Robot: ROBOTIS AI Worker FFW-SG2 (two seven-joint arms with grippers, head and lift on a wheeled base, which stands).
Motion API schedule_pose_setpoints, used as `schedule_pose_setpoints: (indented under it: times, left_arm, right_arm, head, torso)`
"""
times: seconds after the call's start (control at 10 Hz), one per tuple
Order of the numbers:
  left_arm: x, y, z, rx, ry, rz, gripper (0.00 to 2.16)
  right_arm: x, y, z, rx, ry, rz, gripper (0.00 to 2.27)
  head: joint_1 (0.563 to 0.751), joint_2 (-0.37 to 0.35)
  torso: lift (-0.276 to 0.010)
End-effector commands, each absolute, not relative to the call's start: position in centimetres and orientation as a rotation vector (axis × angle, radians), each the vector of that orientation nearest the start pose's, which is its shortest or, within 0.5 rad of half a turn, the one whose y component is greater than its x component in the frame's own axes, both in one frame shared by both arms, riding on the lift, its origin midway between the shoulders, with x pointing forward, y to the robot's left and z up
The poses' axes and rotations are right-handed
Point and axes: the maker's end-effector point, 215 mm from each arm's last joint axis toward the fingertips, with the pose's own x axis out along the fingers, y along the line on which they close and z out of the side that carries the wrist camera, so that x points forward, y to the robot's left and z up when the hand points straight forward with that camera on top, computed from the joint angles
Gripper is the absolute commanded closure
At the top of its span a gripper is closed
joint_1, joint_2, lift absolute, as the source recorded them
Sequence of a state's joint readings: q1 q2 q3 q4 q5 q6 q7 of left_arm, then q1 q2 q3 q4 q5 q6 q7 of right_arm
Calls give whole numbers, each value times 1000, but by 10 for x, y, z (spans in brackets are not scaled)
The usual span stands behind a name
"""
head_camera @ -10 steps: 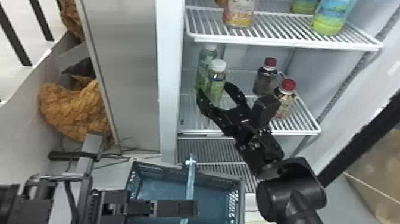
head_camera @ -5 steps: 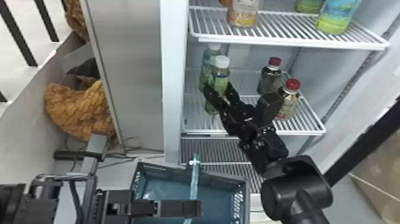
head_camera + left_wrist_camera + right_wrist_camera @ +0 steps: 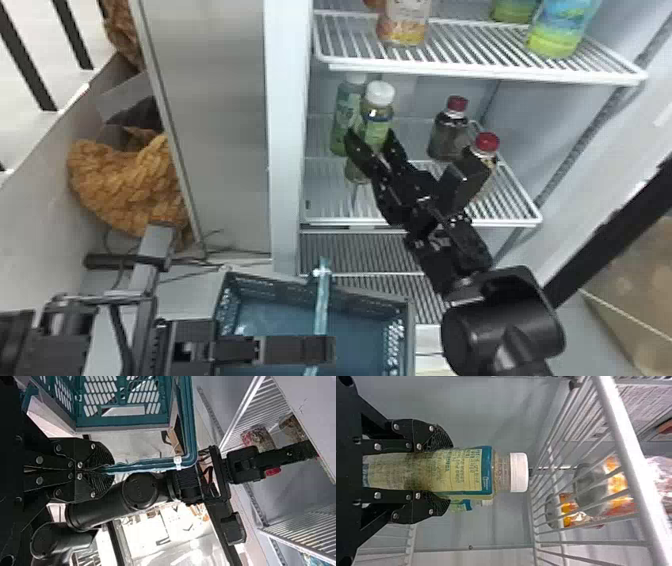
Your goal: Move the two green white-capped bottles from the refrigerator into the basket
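Note:
My right gripper (image 3: 370, 135) reaches into the refrigerator, shut around the front green bottle (image 3: 378, 117), whose white cap points up. In the right wrist view my right gripper (image 3: 440, 471) presses that bottle (image 3: 466, 471) from both sides below its cap. Just behind it, to the left, stands the second green white-capped bottle (image 3: 344, 120). Low in the head view, my left gripper (image 3: 327, 350) is over the basket (image 3: 411, 335). The left wrist view has my left gripper (image 3: 107, 470) closed beside the teal handle (image 3: 150, 464) of the basket.
Two red-capped bottles (image 3: 448, 132) share the shelf to the right. Above hangs a wire shelf (image 3: 475, 72) with an orange-labelled bottle (image 3: 404, 22) and a blue-green one (image 3: 562, 30). The refrigerator's side wall (image 3: 285, 150) rises left of the green bottles.
The right gripper's fingers, spread wide a second ago, have closed around the front bottle. Its cap has shifted slightly up and to the right. The left arm holds its place.

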State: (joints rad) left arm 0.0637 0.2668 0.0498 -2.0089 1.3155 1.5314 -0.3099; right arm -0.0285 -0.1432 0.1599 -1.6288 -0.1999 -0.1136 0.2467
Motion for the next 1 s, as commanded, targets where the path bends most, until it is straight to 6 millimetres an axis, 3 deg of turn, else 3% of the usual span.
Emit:
schedule_pose_setpoints:
  times: [0.0, 0.5, 0.9]
  left_arm:
    - [297, 14, -320, -776, 1004, -1213, 1161]
    - [296, 15, -321, -782, 1006, -1213, 1161]
    - [296, 15, -320, -784, 1004, -1213, 1161]
  right_arm:
    - [569, -132, -257, 61, -190, 414, 895]
    - [518, -143, -252, 70, -132, 436, 895]
    - [477, -136, -252, 104, -71, 478, 895]
  head:
    - [695, -144]
    - [695, -167]
    - [695, -178]
  torso:
    - [-263]
    - [-263]
    - [-263]
